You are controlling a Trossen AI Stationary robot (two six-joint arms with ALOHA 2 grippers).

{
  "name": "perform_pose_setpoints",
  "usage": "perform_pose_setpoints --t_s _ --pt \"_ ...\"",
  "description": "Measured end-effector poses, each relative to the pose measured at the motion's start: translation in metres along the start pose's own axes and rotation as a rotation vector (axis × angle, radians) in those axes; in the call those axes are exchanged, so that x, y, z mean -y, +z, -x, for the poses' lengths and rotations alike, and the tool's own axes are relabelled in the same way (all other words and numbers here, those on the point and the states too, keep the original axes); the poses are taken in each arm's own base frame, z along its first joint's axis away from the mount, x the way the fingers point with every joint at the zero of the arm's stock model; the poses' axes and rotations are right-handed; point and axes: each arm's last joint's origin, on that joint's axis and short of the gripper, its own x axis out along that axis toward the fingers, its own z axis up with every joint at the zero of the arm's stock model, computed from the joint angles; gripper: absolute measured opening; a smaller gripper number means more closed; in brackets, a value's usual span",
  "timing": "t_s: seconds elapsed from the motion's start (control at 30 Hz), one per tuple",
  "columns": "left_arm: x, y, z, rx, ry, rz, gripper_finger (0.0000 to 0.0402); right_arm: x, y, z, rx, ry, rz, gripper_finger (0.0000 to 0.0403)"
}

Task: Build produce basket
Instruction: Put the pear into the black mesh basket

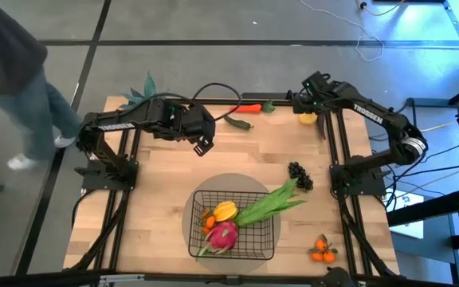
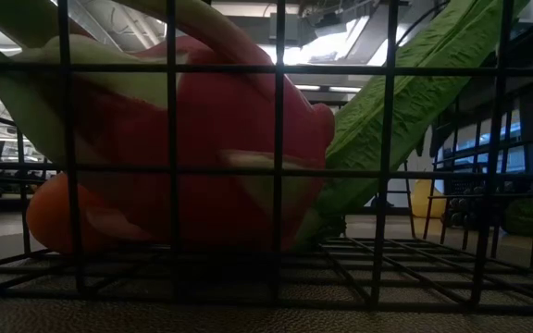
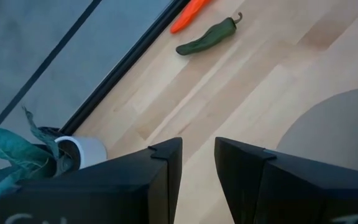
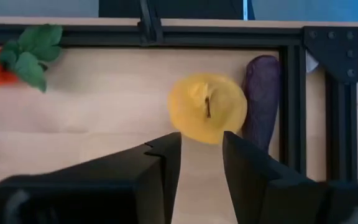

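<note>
Right gripper [image 4: 201, 155], fingers parted and empty, poised over round yellow toy fruit [image 4: 207, 108] at table's far right corner, beside dark purple vegetable [image 4: 263, 93], apparently lining up next pick. Left gripper [image 3: 197, 162], also unclenched and empty, hangs near long green pepper [image 3: 207, 38]. Black wire-mesh basket [image 1: 265, 253] at near edge holds pink dragon fruit [image 1: 222, 235], leafy green stalks [image 1: 273, 203] overhanging rim.

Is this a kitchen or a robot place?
Probably a robot lab or workshop, not a kitchen. Two dark robot arms are bolted to a wooden table with a black metal frame, loose cables trail over a bare grey floor, and the fruit looks like toys.
</note>
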Motion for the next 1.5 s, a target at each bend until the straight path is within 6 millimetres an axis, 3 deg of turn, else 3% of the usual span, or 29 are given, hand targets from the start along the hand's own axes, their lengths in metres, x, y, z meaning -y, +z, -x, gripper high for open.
perform_pose_setpoints --t_s 0.5,1.5 --pt "-0.006 0.003 -0.004 -0.007 0.015 -0.012 0.0084 -0.005 0.012 -0.034 -0.025 -0.032 0.011 0.0106" --pt "-0.006 0.003 -0.004 -0.006 0.015 -0.013 0.0084 -0.003 0.011 -0.035 -0.018 -0.08 0.022 0.0106"
